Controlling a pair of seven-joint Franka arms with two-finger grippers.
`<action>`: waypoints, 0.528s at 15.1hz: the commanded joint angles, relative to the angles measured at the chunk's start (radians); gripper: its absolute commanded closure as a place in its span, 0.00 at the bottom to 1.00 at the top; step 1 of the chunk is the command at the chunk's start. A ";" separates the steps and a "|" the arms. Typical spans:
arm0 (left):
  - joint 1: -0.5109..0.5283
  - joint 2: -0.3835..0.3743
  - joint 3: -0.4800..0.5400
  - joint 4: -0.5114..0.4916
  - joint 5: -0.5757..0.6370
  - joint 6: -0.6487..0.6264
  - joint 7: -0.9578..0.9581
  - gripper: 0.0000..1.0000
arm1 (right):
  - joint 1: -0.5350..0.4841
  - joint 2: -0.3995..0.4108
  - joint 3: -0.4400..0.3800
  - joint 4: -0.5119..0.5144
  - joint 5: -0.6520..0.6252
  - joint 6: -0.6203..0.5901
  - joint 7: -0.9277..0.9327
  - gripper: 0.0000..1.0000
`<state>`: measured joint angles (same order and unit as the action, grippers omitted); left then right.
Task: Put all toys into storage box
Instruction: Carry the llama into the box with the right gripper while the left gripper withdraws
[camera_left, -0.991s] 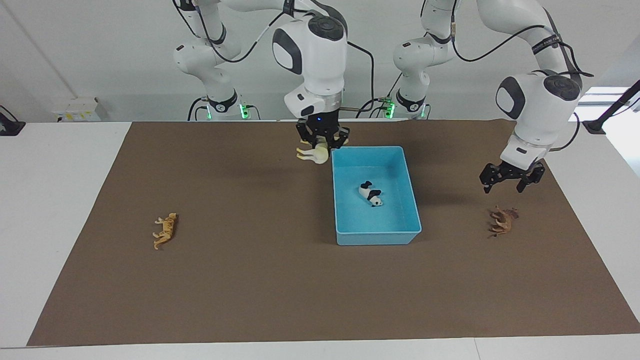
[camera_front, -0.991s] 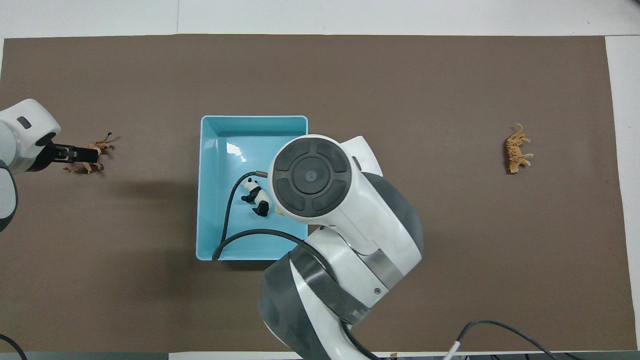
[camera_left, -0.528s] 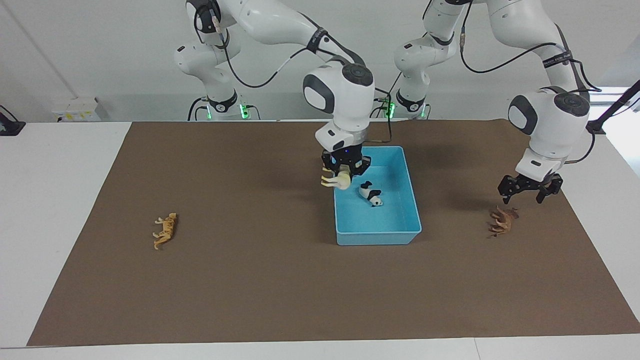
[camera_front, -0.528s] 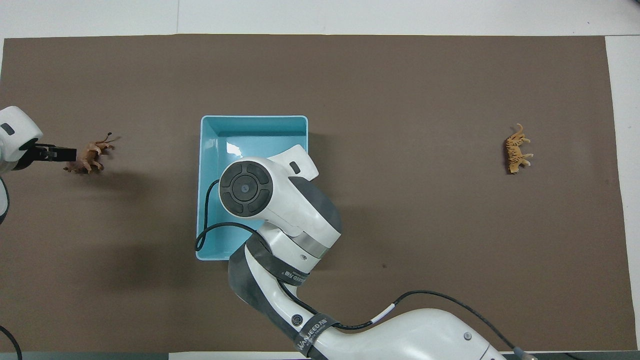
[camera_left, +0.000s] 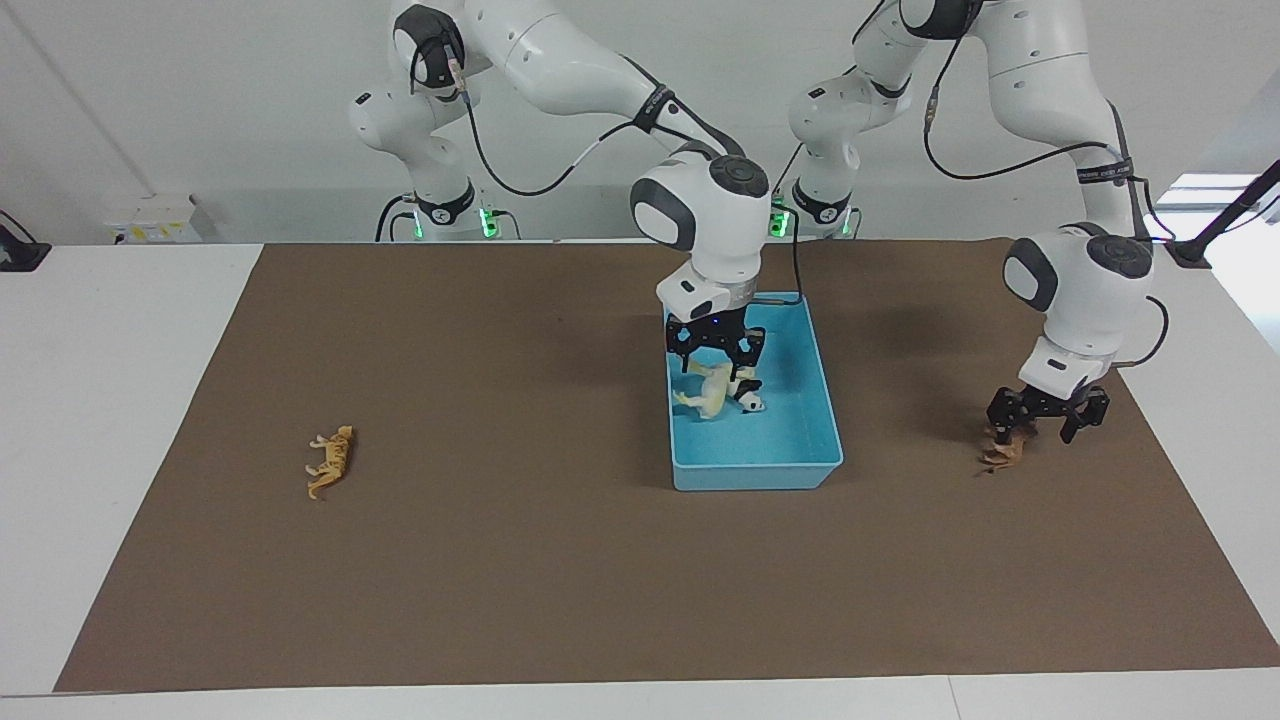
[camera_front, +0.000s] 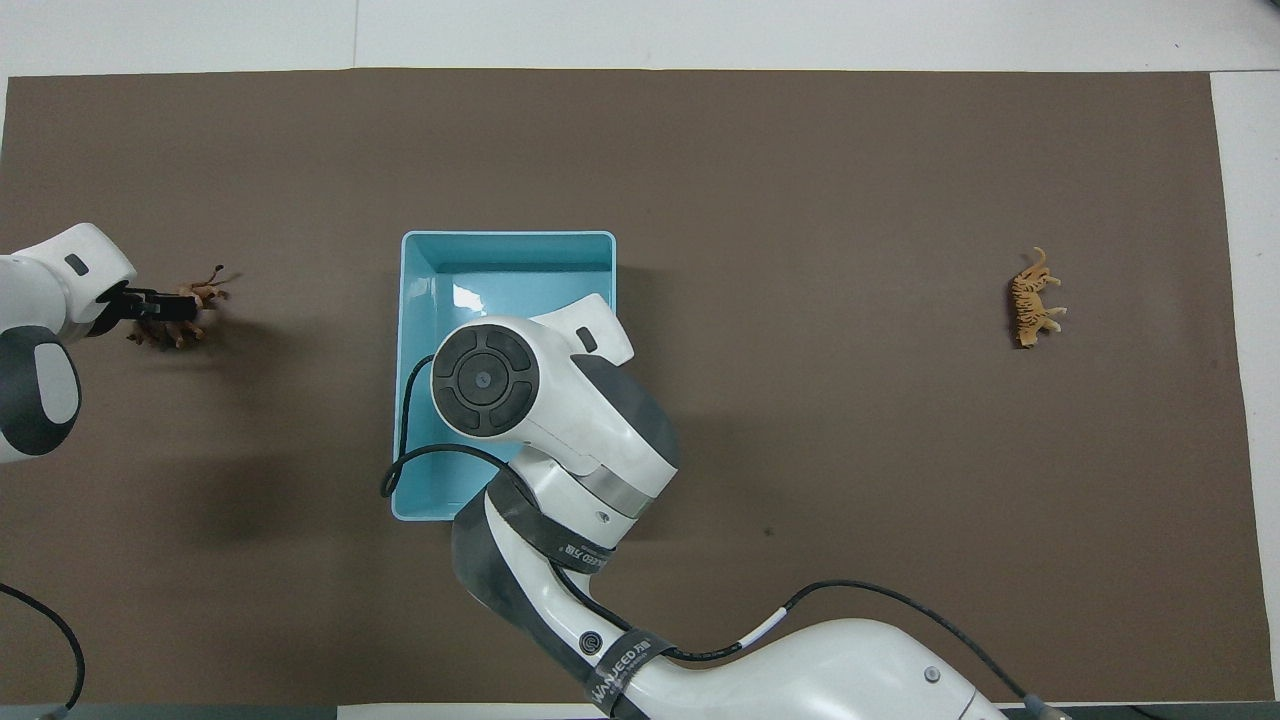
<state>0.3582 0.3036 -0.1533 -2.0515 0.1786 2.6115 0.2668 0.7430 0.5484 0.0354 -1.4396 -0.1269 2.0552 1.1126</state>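
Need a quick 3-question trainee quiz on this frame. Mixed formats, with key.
1. True or false: the orange striped plastic tiger figurine lies in the light blue rectangular plastic storage box.
2. Which toys are in the box?
A) the black-and-white plastic panda figurine and the cream long-necked plastic figurine
B) the panda only
C) the tiger and the panda
3. Fill in: the left tool sits low over the ___ toy on the mat.

Key: 1 false, it lies on the mat toward the right arm's end. 2 A. 3 brown, the brown plastic figurine.
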 joint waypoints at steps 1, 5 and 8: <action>0.010 -0.008 -0.002 -0.012 0.024 0.018 -0.015 0.00 | -0.010 -0.008 -0.009 0.040 -0.031 -0.102 0.017 0.00; 0.011 -0.006 0.000 -0.032 0.027 0.018 -0.011 0.00 | -0.163 -0.125 -0.005 0.074 -0.016 -0.205 -0.182 0.00; 0.016 -0.004 0.001 -0.041 0.027 0.019 -0.011 0.00 | -0.318 -0.199 -0.006 0.064 -0.011 -0.308 -0.515 0.00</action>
<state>0.3605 0.3038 -0.1508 -2.0718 0.1788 2.6119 0.2668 0.5229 0.4035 0.0116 -1.3461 -0.1420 1.7953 0.7739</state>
